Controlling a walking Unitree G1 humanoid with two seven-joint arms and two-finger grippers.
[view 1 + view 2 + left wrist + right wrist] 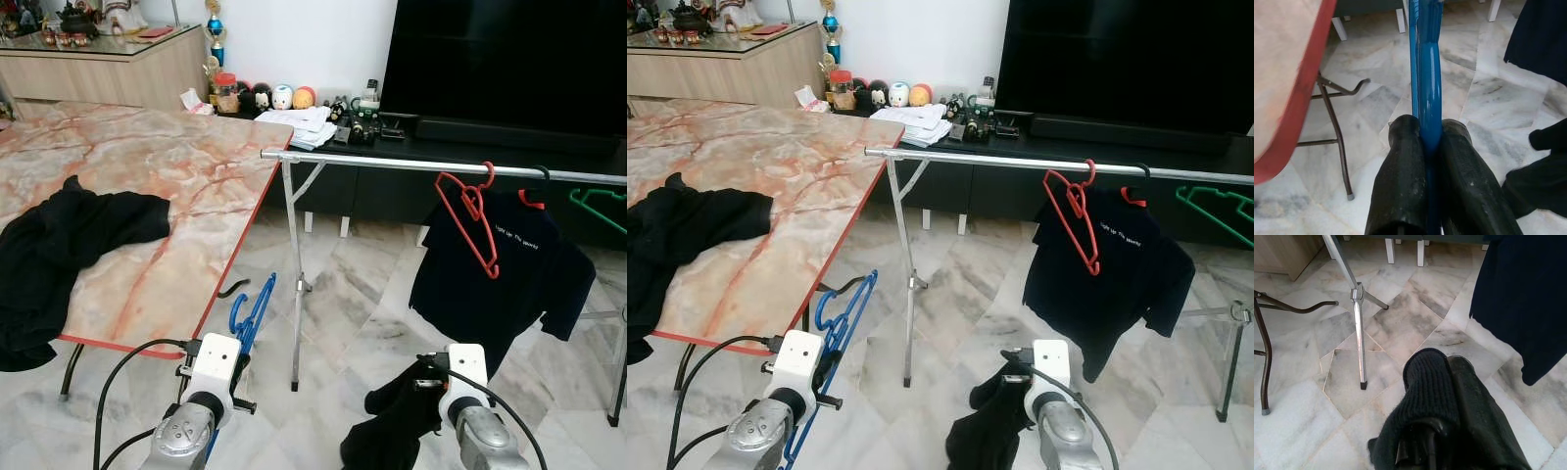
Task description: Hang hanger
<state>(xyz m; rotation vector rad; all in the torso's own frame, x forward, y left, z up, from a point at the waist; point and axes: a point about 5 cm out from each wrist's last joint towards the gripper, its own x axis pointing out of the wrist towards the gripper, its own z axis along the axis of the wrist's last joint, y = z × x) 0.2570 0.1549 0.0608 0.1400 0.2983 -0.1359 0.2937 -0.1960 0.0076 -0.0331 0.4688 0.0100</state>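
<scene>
A blue hanger point(1426, 73) is clamped between the two black fingers of my left gripper point(1424, 128), which is shut on it; it rises from the gripper low beside the table edge point(253, 311). My right gripper point(1447, 367) is shut on a black knit garment point(1425, 396), which drapes over one finger and hangs below it near the floor point(397, 416). Ahead runs a silver clothes rail point(392, 164). On it hang a bare red hanger point(470, 217), a dark T-shirt point(500, 274) and a green hanger point(600, 206).
A marble-top table point(147, 176) with a red rim stands on my left, with black clothing point(59, 245) on it. The rail's metal leg point(297, 294) stands between the grippers. A dark TV console point(470, 147) with small items lies behind the rail.
</scene>
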